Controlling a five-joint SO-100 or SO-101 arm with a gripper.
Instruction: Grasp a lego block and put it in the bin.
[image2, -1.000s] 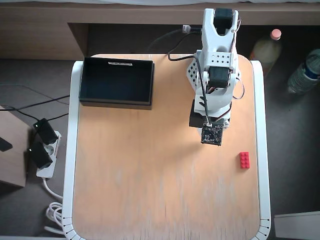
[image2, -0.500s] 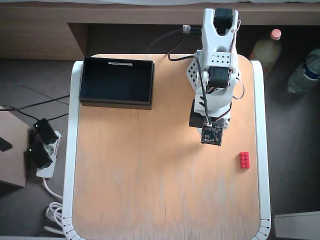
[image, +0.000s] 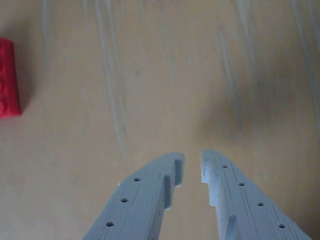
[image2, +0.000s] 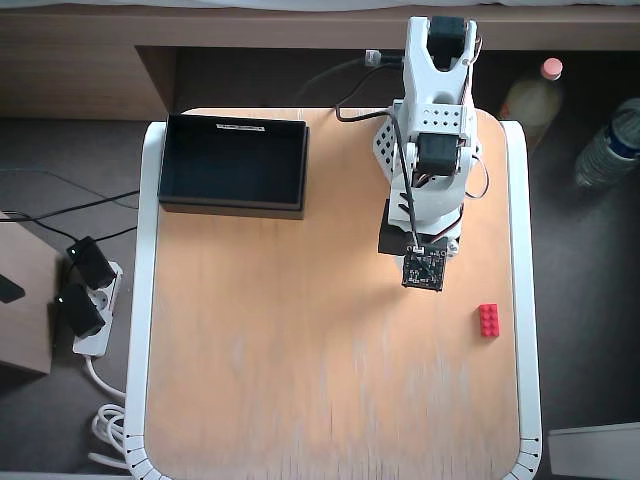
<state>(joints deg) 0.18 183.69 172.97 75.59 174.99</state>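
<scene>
Wrist view
- Claw: the pale grey-blue two-finger plastic claw enters from the bottom edge, its tips a narrow gap apart with nothing between them; closed, empty.
- Lego block: the small bright red rectangular plastic lego block sits at the far left edge, partly cut off by the frame, studs faintly visible.
- Long axis: runs roughly up-down in this view, much the same way as the claw's fingers point.
- Offset: the block lies well to the left of the tips and further up the picture; bare light wooden surface separates them.

Overhead view
- Arm: the white arm stands at the top centre-right of the surface; the claw itself is hidden beneath the wrist camera board.
- Lego block: near the right edge of the surface, below and to the right of the wrist, apart from it.
- Bin: the shallow black rectangular open-top bin with a thin white label strip sits at the top left corner, well apart from the block, on the other side of the arm.
- Judgement: the claw probably needs to swing toward the block before descending.
</scene>
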